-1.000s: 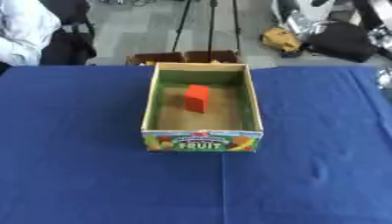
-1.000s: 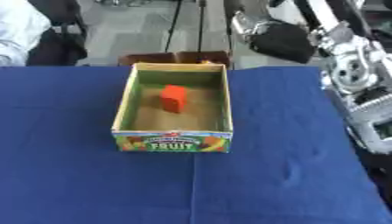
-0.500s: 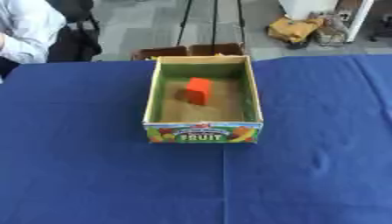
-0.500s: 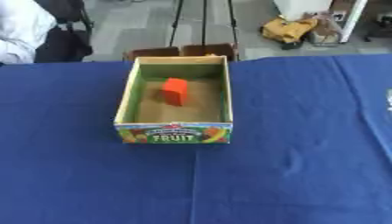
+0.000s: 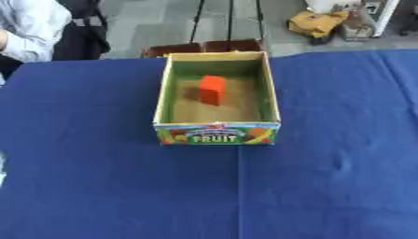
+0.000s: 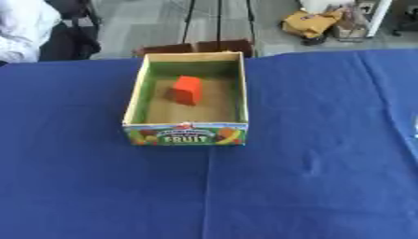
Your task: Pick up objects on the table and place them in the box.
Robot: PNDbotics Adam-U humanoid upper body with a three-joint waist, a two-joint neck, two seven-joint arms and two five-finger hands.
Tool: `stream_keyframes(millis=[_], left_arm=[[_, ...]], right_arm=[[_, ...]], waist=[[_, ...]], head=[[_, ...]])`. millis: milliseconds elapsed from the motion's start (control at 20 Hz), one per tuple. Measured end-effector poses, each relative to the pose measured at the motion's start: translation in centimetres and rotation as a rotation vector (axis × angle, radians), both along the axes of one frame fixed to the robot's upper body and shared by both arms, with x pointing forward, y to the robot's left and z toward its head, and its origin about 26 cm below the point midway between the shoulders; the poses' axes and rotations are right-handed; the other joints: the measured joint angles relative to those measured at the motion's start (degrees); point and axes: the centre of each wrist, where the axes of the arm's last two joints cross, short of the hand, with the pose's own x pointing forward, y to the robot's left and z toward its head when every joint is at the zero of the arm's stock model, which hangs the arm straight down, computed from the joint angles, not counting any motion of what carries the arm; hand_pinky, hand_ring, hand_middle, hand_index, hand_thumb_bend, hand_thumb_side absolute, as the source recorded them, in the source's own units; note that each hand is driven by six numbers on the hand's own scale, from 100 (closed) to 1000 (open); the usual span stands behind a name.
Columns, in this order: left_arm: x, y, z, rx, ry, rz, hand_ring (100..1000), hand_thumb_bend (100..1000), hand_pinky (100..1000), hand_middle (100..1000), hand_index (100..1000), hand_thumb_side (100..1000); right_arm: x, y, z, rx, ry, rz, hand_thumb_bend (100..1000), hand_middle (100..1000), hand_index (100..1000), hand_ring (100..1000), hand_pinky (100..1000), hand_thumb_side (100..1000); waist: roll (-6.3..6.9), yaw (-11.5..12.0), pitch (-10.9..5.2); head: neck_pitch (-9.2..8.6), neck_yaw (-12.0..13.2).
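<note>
- the orange block (image 5: 212, 89) stands inside the box (image 5: 217, 133), toward 12 o'clock.
- looks stiff and light; take it by its flat sides.
- neither hand shows over the blue surface (image 5: 326, 177).

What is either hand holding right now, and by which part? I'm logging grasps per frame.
Nothing is held: neither hand is in view. The orange block sits inside the box on the blue table.

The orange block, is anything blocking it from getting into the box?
No. The orange block is already inside the box, standing on its brown floor, with nothing on top of it or beside it. Neither robot hand shows in either view.
</note>
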Motion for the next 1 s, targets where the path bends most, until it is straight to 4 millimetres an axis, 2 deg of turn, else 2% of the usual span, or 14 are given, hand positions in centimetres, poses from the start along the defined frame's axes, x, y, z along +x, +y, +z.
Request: stream_keyframes(millis=[350,1000], left_arm=[[0.0,0.0,-0.2,-0.009,-0.005,-0.003,926,135,859,886,987,1000],[0.0,0.0,-0.2,-0.011,-0.009,-0.004,926,135,858,886,986,1000]], right_arm=[[0.0,0.1,-1.4,-0.002,0.028,0.004,100,776,817,806,737,1000],[0.0,0.3,-1.6,-0.007,0.033,0.018,100,763,800,792,723,1000]], waist=[[0.00,-0.57,0.00],[0.00,-0.64,0.00]], head=[[-0.08,0.84],[-0.57,1.06]])
